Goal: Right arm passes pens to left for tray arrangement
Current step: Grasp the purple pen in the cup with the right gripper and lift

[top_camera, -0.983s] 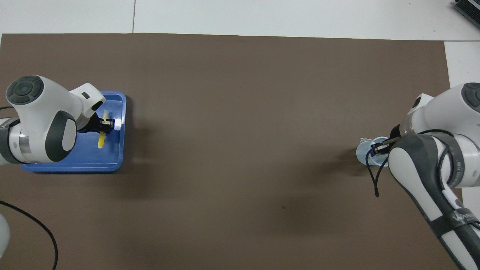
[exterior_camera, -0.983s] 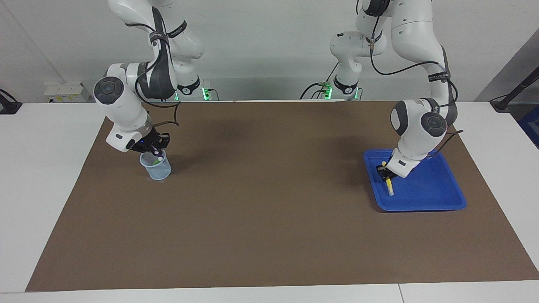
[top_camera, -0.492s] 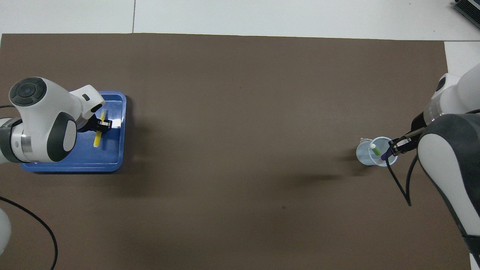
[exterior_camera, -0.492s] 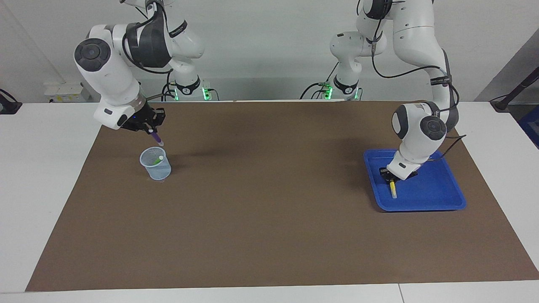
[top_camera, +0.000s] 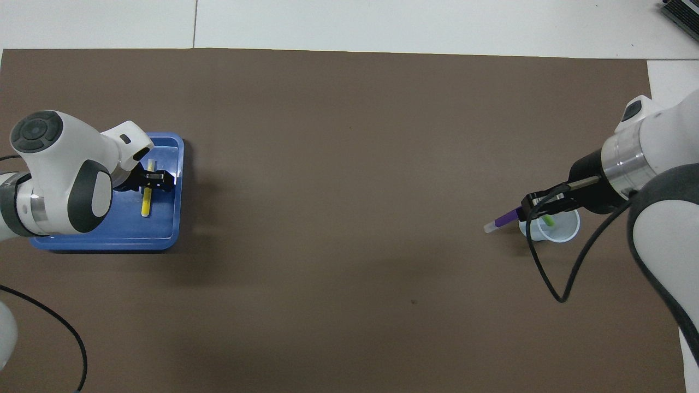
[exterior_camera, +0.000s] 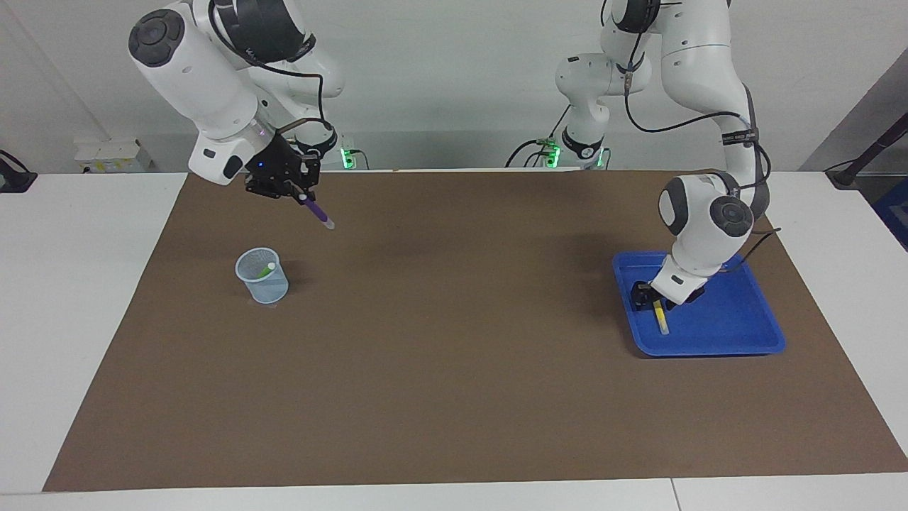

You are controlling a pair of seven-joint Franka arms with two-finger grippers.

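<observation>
Three pens: the purple pen (exterior_camera: 316,211), upper left of the facing view, slants pale tip down, clenched in the right hand (exterior_camera: 296,194); green pen (exterior_camera: 266,270) leans in the cup (exterior_camera: 262,276); yellow pen (exterior_camera: 660,316) lies lengthwise in the tray (exterior_camera: 738,323) at right, under the released left hand (exterior_camera: 647,296).

The black right gripper (exterior_camera: 298,193) has lifted the slim purple marker pen (exterior_camera: 317,211) out of the pale plastic cup (exterior_camera: 262,276); the left gripper (exterior_camera: 651,298) has opened, leaving the yellow marker pen (exterior_camera: 660,316) in the blue tray (exterior_camera: 738,323)
</observation>
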